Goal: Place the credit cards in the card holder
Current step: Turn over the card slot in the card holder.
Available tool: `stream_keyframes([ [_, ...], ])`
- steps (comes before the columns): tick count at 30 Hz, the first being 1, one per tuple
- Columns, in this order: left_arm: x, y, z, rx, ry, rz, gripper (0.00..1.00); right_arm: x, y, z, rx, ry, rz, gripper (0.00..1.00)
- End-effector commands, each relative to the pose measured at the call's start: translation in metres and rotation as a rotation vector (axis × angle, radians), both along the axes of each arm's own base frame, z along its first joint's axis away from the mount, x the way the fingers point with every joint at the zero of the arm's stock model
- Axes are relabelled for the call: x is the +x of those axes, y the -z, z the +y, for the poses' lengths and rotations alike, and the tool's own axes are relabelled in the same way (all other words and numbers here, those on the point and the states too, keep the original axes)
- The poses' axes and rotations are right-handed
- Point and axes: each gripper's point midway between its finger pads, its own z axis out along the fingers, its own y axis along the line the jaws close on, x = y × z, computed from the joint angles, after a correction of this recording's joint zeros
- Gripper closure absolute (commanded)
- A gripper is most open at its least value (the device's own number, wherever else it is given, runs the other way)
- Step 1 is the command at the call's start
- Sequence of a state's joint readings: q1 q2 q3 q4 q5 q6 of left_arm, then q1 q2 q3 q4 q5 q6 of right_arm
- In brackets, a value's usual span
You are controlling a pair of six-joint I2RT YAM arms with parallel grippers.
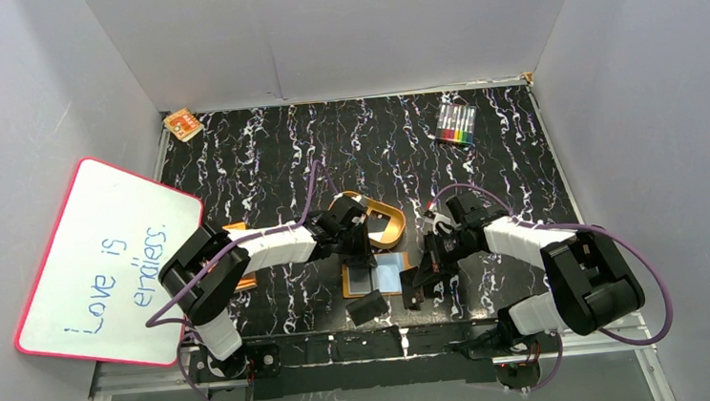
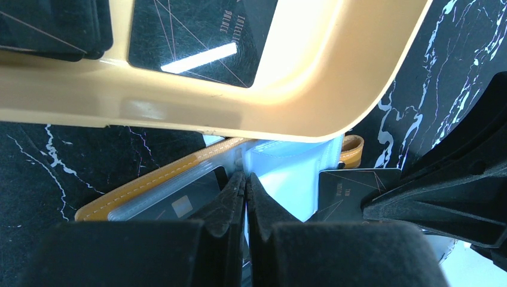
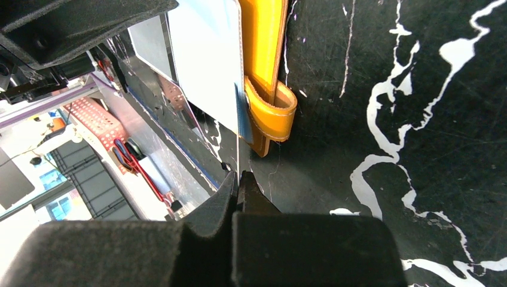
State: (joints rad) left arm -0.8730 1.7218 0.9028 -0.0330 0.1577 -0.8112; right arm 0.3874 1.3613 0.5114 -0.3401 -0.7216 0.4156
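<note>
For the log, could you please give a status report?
Left hand shut over card holder. Right hand shut, apparently on credit card at sleeve. Tan tray close beside.

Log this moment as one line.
left fingers: shut, over card holder | right fingers: shut, at its edge | tray: holds black cards

The card holder (image 1: pixel 391 276) was lying open and flat on the tabletop (image 1: pixel 262 160), lower centre of the top view. It had an orange-brown leather rim, pale blue sleeves facing up, and the snap tab (image 3: pixel 272 110) curling off one end. One black credit card (image 2: pixel 179 200) sat inside a sleeve. At least three more (image 2: pixel 197 36) lay in the tan tray (image 2: pixel 179 101) right above it, and another (image 1: pixel 367 307) lay loose just below.
</note>
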Motion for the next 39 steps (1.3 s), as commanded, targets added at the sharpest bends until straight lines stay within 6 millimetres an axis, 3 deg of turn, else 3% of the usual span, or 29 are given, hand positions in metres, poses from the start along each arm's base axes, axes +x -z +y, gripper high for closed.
stream_keyframes([
  [1,-0.021,0.024,0.034,0.14,0.008,0.05,1.0,-0.002,0.0,0.002,0.022,-0.008,0.01,1.0],
  [10,-0.022,0.019,0.027,0.099,0.019,0.051,1.0,0.007,-0.006,0.022,0.063,-0.05,0.002,1.0],
  [18,-0.018,0.011,0.028,0.104,0.005,0.035,1.0,0.018,-0.026,0.033,0.131,-0.03,-0.04,1.0],
  [19,-0.017,0.009,0.028,0.107,0.003,0.033,0.96,0.018,-0.028,0.034,0.135,-0.029,-0.043,1.0],
  [23,-0.012,-0.007,0.026,0.1,-0.008,0.009,0.63,0.019,-0.032,0.038,0.147,-0.034,-0.048,1.0],
  [25,-0.01,-0.016,0.023,0.085,-0.007,-0.004,0.54,0.019,-0.033,0.04,0.152,-0.041,-0.048,1.0],
  [39,-0.004,-0.062,0.011,0.007,0.001,-0.046,0.34,0.022,-0.04,0.065,0.174,-0.088,-0.061,1.0],
])
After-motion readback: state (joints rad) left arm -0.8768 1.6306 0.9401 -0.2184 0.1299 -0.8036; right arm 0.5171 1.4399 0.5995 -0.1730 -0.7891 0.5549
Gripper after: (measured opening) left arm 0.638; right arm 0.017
